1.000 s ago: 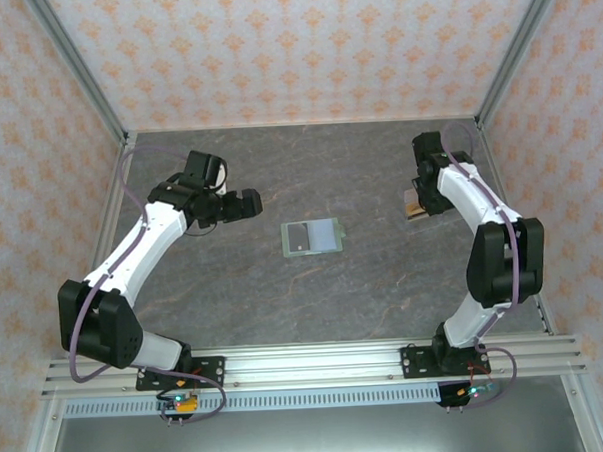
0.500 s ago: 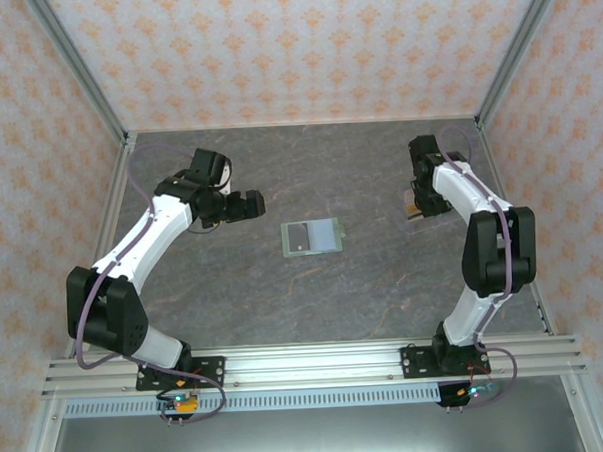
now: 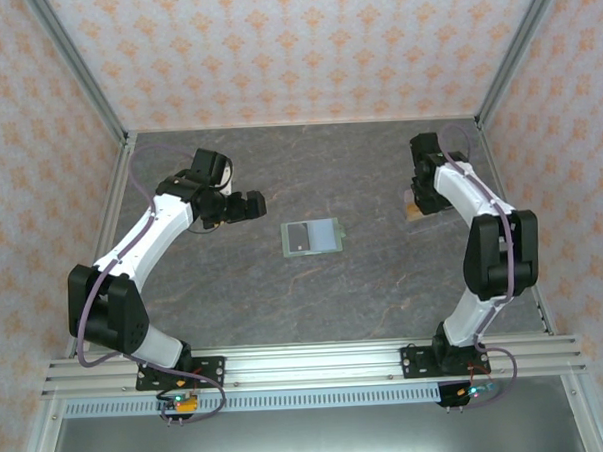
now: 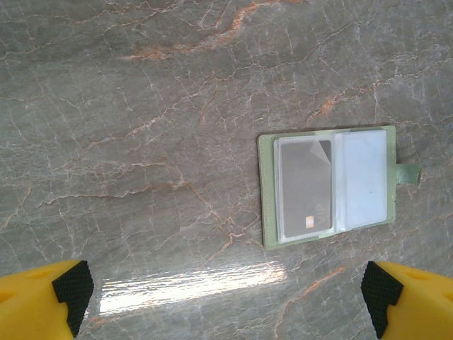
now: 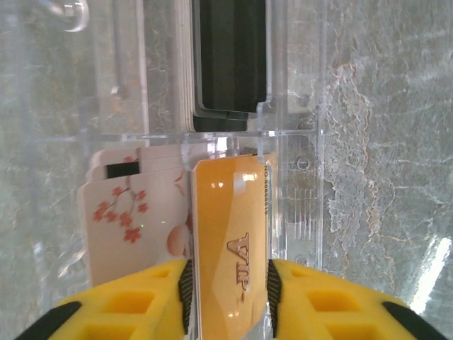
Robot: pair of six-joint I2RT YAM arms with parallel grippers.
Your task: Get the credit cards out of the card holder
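Overhead view of a grey stone-patterned table (image 3: 384, 272) with a robot arm at each side. A small green wallet (image 4: 267, 191) lies open and flat at the middle of the table. Its pale pockets face up. A dark card (image 4: 306, 188) sits in one pocket, and the pocket next to it looks pale and blank.

The left gripper (image 3: 250, 203) hangs at about 10 o'clock from the wallet, apart from it. Its yellow fingers are spread wide and hold nothing.

At about 2 o'clock from the wallet, by the table's right edge, stands a clear box (image 5: 297, 127) with compartments. The right gripper (image 5: 229, 278) is right over it. An orange card (image 5: 230, 234) marked "VIP" shows between its fingers. Whether they pinch the card cannot be told. A blossom card (image 5: 131, 219) stands just beside the orange card. Black cards (image 5: 232, 57) stand in the next compartment.
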